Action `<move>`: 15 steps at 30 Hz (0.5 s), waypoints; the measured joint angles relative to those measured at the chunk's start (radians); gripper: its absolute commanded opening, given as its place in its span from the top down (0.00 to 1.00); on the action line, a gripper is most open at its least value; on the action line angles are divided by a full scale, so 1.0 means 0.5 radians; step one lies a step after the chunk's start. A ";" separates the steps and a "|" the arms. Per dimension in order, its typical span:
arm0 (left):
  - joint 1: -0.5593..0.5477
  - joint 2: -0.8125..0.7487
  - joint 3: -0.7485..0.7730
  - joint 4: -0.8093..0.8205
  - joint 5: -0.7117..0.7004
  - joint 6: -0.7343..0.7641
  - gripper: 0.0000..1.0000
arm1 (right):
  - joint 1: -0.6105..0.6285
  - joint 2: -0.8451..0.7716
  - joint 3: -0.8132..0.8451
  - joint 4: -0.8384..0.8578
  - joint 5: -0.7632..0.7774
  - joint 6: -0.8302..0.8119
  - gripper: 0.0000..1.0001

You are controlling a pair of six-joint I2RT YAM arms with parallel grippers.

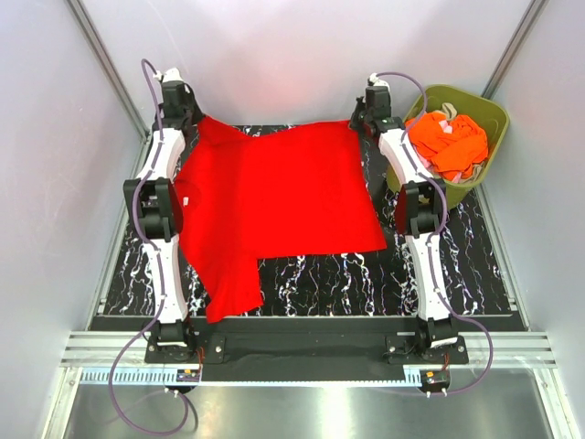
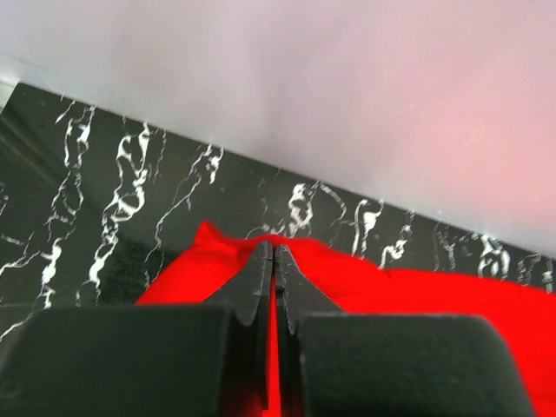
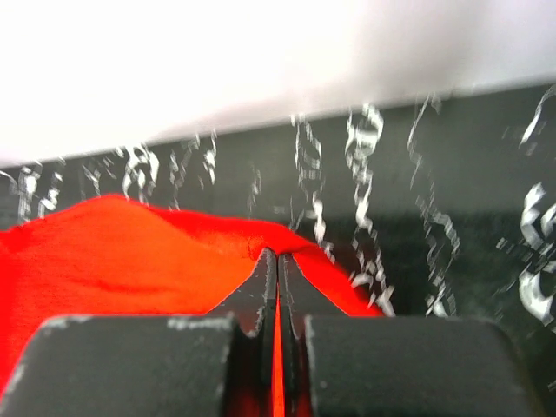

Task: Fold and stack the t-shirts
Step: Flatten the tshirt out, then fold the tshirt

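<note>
A bright red t-shirt (image 1: 274, 192) lies spread on the black marbled table (image 1: 366, 283), one sleeve hanging toward the near left. Its far edge is lifted at both corners. My left gripper (image 1: 195, 119) is shut on the far left corner; in the left wrist view the red t-shirt (image 2: 434, 295) shows pinched between the closed left gripper (image 2: 274, 248). At the far right corner my right gripper (image 1: 359, 123) is also shut on the cloth. The right wrist view shows the red t-shirt (image 3: 113, 252) peaking into the closed right gripper (image 3: 277, 254). Orange t-shirts (image 1: 448, 142) sit crumpled in a bin.
An olive-green plastic bin (image 1: 498, 128) stands at the far right corner, just beyond my right arm, with a bit of pale cloth (image 1: 447, 113) among the orange. White walls close in the back and sides. A metal rail (image 1: 302, 343) runs along the near edge.
</note>
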 measured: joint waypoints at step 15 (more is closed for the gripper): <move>0.069 -0.529 -0.517 -0.311 -0.154 -0.215 1.00 | -0.055 -0.031 -0.165 0.051 -0.068 -0.038 1.00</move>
